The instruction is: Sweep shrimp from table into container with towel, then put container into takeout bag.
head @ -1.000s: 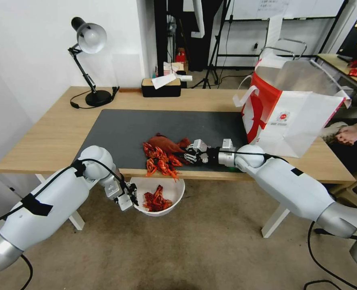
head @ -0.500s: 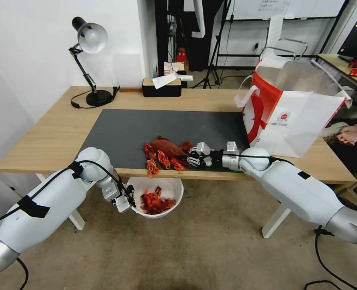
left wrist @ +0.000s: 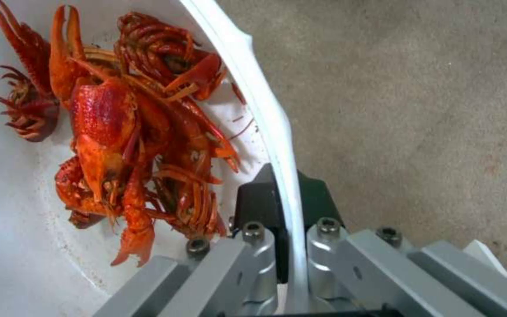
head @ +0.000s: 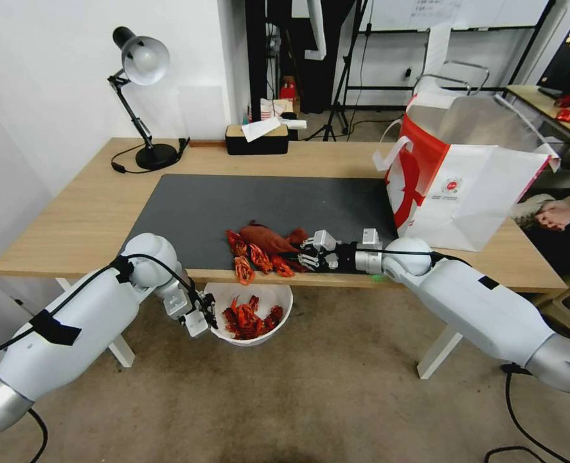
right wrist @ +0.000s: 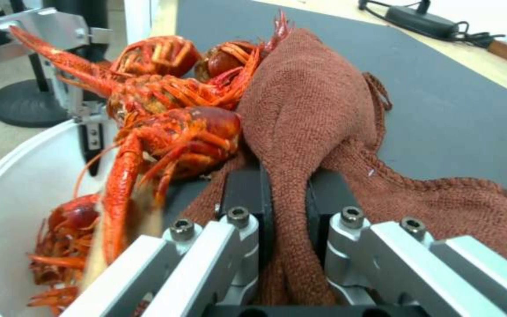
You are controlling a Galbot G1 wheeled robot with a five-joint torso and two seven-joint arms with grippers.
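Mid-sweep: right gripper jaws pinch the towel, nudging shrimp toward six o'clock. Left gripper jaws clamp the container rim below the tabletop edge; next wants another push.

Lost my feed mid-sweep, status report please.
Left claw shut on container rim, below table edge. Right claw shut on towel, behind shrimp at edge. Nothing blocking the drop.

At the tabletop's near edge, the right gripper grips the towel beside a few shrimp. Below that edge, the left gripper clamps the container's rim. The takeout bag stands near the right end.
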